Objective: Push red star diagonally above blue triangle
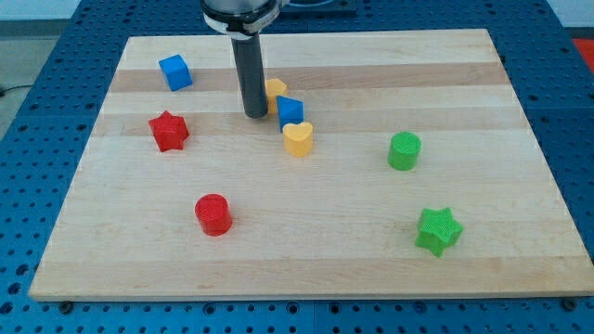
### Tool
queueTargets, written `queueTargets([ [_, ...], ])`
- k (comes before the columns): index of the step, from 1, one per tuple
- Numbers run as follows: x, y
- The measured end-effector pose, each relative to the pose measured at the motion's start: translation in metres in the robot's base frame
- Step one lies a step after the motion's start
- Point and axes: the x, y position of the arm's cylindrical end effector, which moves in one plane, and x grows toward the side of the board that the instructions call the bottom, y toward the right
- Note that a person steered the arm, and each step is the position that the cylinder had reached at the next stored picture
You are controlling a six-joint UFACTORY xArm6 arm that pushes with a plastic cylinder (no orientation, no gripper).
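Wooden surface (306,269), pale and planked, lies on a blue perforated bench; only the one camera view is on record. No pincer is fitted to this arm: it ends in a dark rod and holds nothing. My tip (255,115) rests on the surface in the far centre, just left of the blue triangle (290,111), with a small gap apparent between them. A yellow block (276,89), its shape unclear because the rod partly hides it, sits at the far side of the triangle, and a yellow heart (298,139) sits touching or almost touching its near side. The red star (168,131) lies well apart to the left, slightly nearer than the tip. A blue cube (174,72) stands far left, a red cylinder (213,214) near left, a green cylinder (404,150) to the right and a green star (438,230) near right. Judgement: the approach step is in hand, since the tip is not in contact with the star and the star is nowhere near its goal. The next move calls for taking the tip round to the star's left and near side, then pushing it rightward and away toward a spot diagonally beyond the triangle. Risk noted: the crowded cluster could be disturbed on arrival.
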Motion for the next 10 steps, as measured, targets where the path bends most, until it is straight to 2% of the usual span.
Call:
queueTargets([
  [2, 0.109, -0.086],
  [3, 0.093, -0.136],
  [5, 0.036, -0.088],
  [6, 0.006, -0.108],
  [7, 0.005, -0.132],
  [9, -0.018, -0.033],
  [10, -0.064, -0.052],
])
